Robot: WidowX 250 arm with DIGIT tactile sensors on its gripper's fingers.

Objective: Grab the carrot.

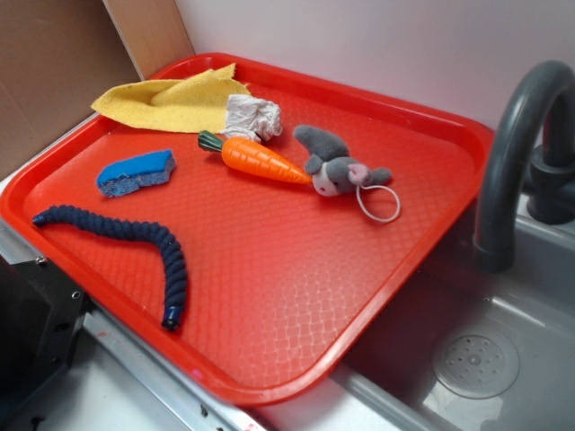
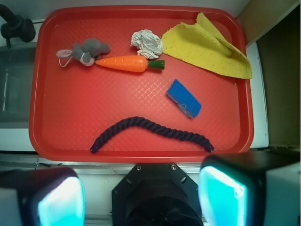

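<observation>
The orange carrot point(image 1: 262, 159) point(image 2: 123, 63) with its dark green stem cap lies flat on the red tray point(image 1: 269, 296) point(image 2: 70, 117), near the far side, its tip touching the grey plush mouse point(image 1: 334, 163) point(image 2: 84, 51). My gripper point(image 2: 141, 197) shows only in the wrist view. It hangs high above the tray's near edge, far from the carrot. Its two cyan-padded fingers point(image 2: 61, 203) stand wide apart with nothing between them. The exterior view shows only the black base of the arm.
A yellow cloth point(image 1: 171, 101) point(image 2: 207, 47), a crumpled white rag point(image 1: 253, 115) point(image 2: 147, 43), a blue sponge point(image 1: 137, 171) point(image 2: 184, 98) and a dark blue rope point(image 1: 135, 235) point(image 2: 150, 128) share the tray. A grey faucet point(image 1: 517, 144) and sink basin point(image 1: 476, 359) stand to the right.
</observation>
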